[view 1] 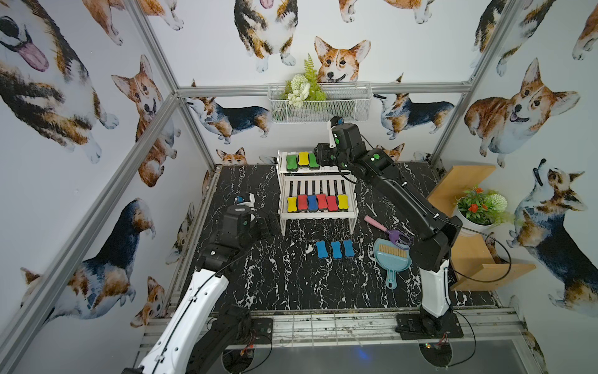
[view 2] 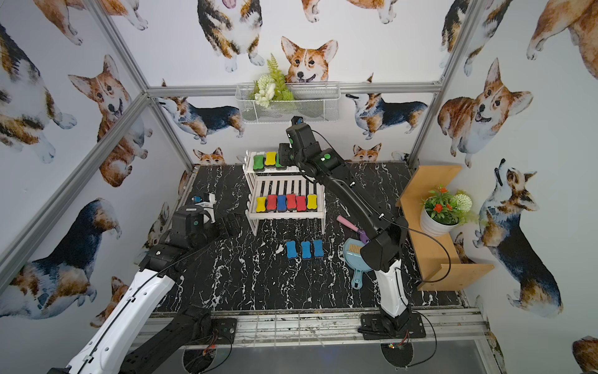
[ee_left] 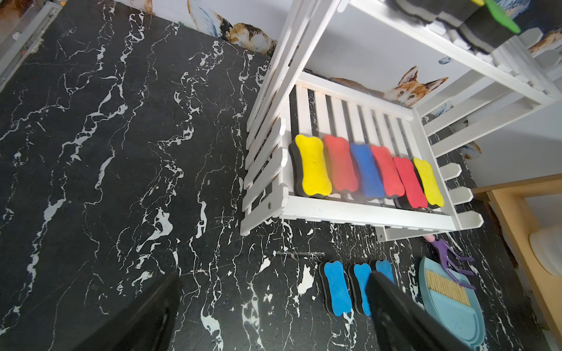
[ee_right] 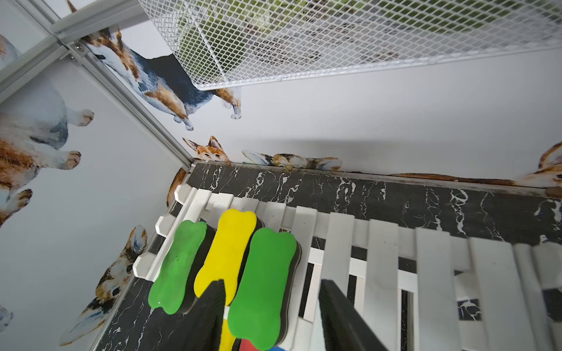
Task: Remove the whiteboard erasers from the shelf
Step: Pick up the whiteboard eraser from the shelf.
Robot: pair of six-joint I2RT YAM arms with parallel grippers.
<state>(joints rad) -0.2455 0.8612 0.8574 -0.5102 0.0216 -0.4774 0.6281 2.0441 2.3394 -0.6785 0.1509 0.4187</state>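
Closest to the worktop's front edge, three blue bone-shaped foam whiteboard erasers (view 1: 335, 248) lie on the black marble-look worktop (view 1: 275, 291), so those count as off.

The left tool (view 1: 269, 224) hangs wide open and empty just off the front-left corner of the small white slatted two-tier shelf (view 1: 318, 215), which stands by the worktop's back edge.

Six more erasers (view 1: 316, 202) (yellow, red, blue, red, red, yellow) line the front edge of the lower tier. On the top tier's left end, a green, a yellow and a green are crammed together.

The right tool (ee_right: 272, 282) straddles the right-hand green-topped eraser (ee_right: 267, 258), jaws apart and not clamped by the look of it.

The worry: one finger (ee_right: 213, 304) sits over the yellow-topped neighbour (ee_right: 226, 243). Closing could pinch or drag that one too and flick it off the back. The white wire basket (ee_right: 304, 45) also hangs right above, so a straight lift might clip it.
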